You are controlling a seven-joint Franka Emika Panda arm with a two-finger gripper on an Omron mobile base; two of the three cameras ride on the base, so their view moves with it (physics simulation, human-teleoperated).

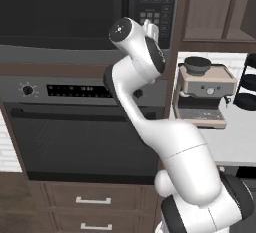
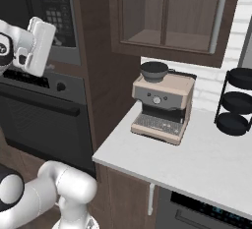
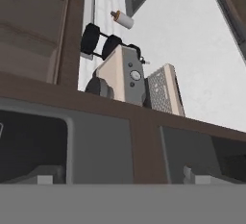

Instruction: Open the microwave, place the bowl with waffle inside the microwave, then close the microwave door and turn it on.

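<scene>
The microwave [image 1: 75, 12] is built in above the oven, and the microwave door [image 1: 60, 7] with its black window is shut. Its grey keypad panel [image 1: 156, 2] is on the right. My gripper [image 3: 120, 180] is open, its fingertips [image 3: 45, 179] far apart with nothing between them. The white hand [image 1: 150, 29] hovers just in front of the lower keypad [image 2: 54, 2] and points sideways toward the counter. The bowl and the waffle are out of view.
The oven [image 1: 85, 137] with knobs and a bar handle sits under the microwave. On the white counter [image 2: 206, 164] to the right stand a beige coffee machine [image 2: 162, 105] and a black tiered rack [image 2: 235, 100]. Wooden cabinets [image 2: 167, 12] hang above.
</scene>
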